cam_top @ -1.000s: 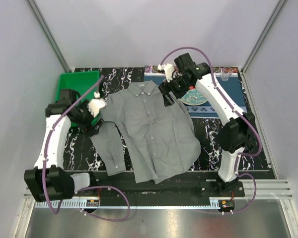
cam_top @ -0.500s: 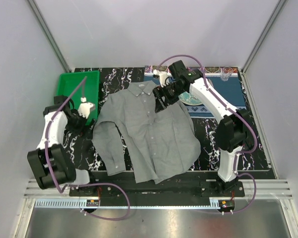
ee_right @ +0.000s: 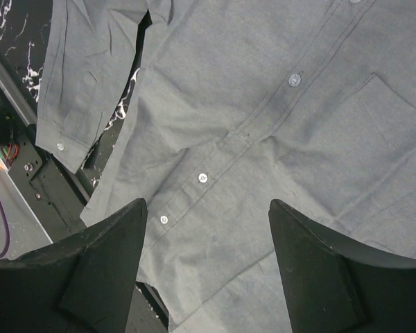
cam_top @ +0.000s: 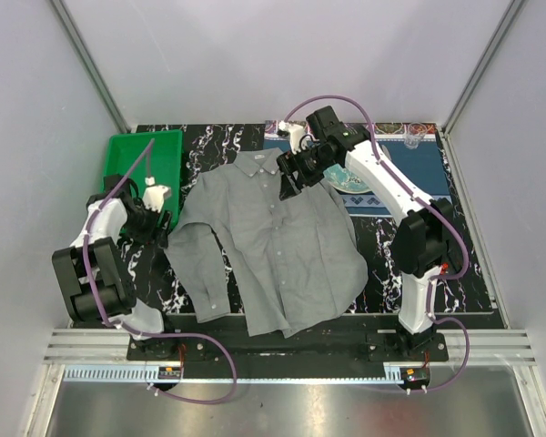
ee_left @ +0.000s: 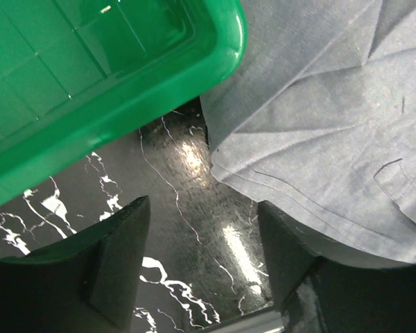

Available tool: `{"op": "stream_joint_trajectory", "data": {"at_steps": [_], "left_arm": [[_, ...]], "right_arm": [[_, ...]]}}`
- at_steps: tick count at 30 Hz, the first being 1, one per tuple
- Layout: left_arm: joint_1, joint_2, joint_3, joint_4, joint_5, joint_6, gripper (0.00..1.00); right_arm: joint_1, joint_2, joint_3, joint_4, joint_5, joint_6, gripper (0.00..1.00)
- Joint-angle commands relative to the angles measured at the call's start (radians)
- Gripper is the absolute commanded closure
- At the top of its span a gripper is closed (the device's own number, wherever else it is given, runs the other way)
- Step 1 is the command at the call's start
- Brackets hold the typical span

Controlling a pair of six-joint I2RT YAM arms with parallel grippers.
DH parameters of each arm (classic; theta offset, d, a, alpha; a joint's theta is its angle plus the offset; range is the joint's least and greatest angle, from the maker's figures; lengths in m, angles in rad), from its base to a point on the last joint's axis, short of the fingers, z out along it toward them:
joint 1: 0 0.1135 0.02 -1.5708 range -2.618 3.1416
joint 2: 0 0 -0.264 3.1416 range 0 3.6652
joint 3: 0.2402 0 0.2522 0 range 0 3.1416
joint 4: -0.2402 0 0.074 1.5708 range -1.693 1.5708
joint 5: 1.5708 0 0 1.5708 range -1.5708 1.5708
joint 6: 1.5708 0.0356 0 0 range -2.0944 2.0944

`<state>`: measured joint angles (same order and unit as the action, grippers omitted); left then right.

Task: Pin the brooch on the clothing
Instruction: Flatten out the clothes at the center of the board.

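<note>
**Q:** Where does the shirt lie?
**A:** Spread flat in the middle of the table, collar at the far side.

**Q:** And the grippers?
**A:** The right gripper hangs above the button strip, jaws wide, holding nothing. The left gripper is just left of the sleeve, beside the green bin, jaws apart, holding nothing.

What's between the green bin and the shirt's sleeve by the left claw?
Only bare black marbled tabletop, in the left wrist view: nothing lies between green bin and shirt there.

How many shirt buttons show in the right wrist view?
4 buttons: three on the clothing along its placket, one by a sleeve hem. Another may be cut off at top.
</note>
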<state>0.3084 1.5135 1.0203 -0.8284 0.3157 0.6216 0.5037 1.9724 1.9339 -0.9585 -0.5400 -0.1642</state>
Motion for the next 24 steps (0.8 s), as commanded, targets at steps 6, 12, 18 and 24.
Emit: {"op": "stream_joint_trajectory", "data": {"at_steps": [6,12,18,24], "left_arm": [[-0.003,0.011,-0.058,0.172,0.065,-0.008,0.44],[-0.009,0.036,-0.083,0.222,0.076,-0.016,0.5],[-0.011,0.053,-0.083,0.219,0.132,-0.028,0.76],[-0.023,0.068,-0.063,0.206,0.109,-0.049,0.74]], "right_arm": [[-0.01,-0.026,-0.01,0.009,0.012,-0.014,0.23],[-0.016,-0.018,-0.007,0.006,0.008,-0.014,0.23],[-0.02,-0.018,-0.007,0.0,0.009,-0.018,0.23],[-0.03,-0.024,-0.01,0.0,0.005,-0.021,0.23]]}}
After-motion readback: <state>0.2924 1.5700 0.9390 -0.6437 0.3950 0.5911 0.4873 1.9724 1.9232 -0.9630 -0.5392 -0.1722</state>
